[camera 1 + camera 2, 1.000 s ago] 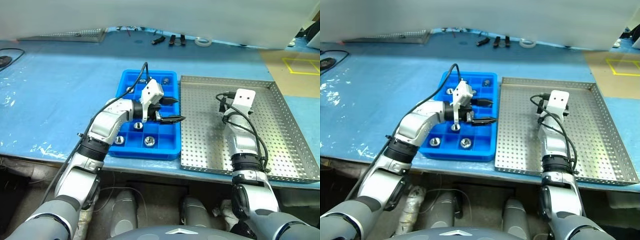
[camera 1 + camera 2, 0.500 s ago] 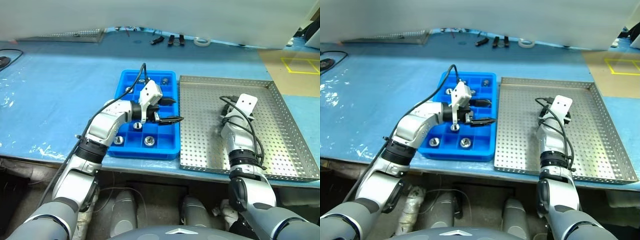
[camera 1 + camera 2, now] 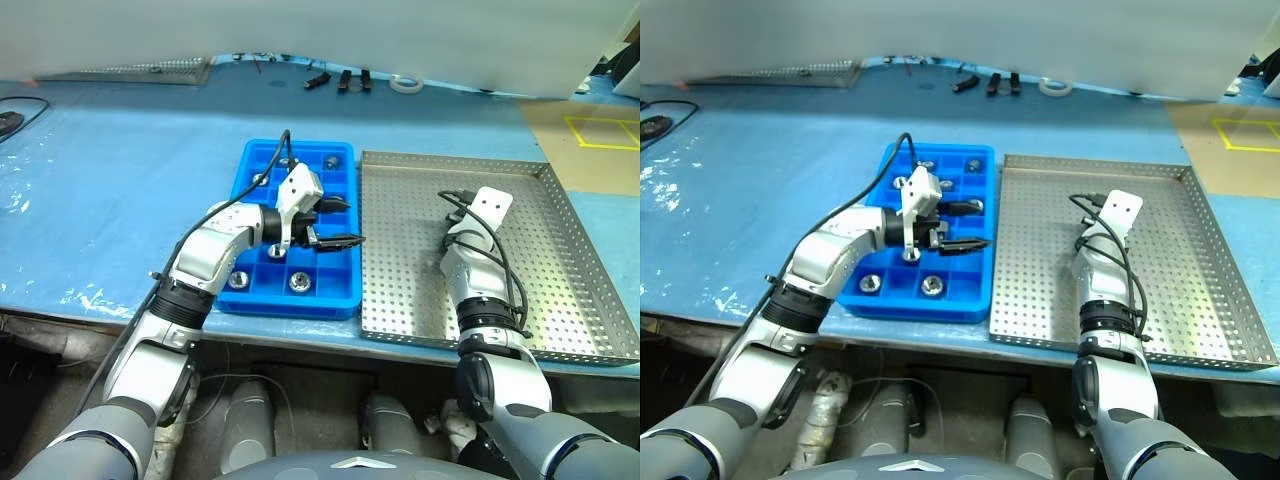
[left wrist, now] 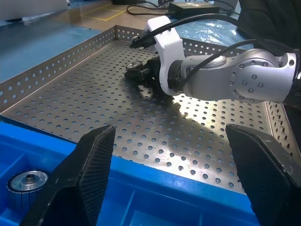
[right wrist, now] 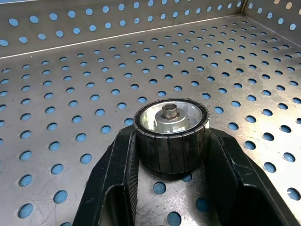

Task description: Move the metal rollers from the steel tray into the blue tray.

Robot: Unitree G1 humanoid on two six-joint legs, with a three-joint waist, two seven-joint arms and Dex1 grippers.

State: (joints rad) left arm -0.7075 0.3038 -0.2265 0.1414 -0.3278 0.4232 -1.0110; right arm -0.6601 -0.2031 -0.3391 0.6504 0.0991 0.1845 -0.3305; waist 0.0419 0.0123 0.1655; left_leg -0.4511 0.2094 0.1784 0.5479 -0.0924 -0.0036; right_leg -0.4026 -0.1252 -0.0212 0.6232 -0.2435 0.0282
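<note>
Blue plastic sheeting (image 3: 120,180) covers the bench, glossy and wrinkled. On it sits the steel tray (image 3: 590,300): large, square, dull silver, floor perforated in a regular grid of round holes, low raised rims also punched. Touching its left rim is the blue tray (image 3: 255,155), bright moulded plastic, narrower, divided into small square compartments.

Metal rollers: short cylinders, dark ribbed outer band, bright turned face with a central pin. Several sit one per compartment in the blue tray, e.g. near row (image 3: 297,283) and far row (image 3: 330,160). One roller (image 5: 170,134) stands upright on the steel tray floor, towards its middle.

Beyond the trays, at the far bench edge: small black tools (image 3: 345,80) and a white tape roll (image 3: 405,84). Nothing lies between the two trays.

Right gripper (image 5: 170,155): reaches forward low over the steel tray, fingers (image 5: 120,174) closed against both sides of the upright roller, which rests on the floor.

Left gripper (image 3: 340,221): held level above the blue tray's right side, pointing towards the steel tray, fingers spread wide, holding nothing.
</note>
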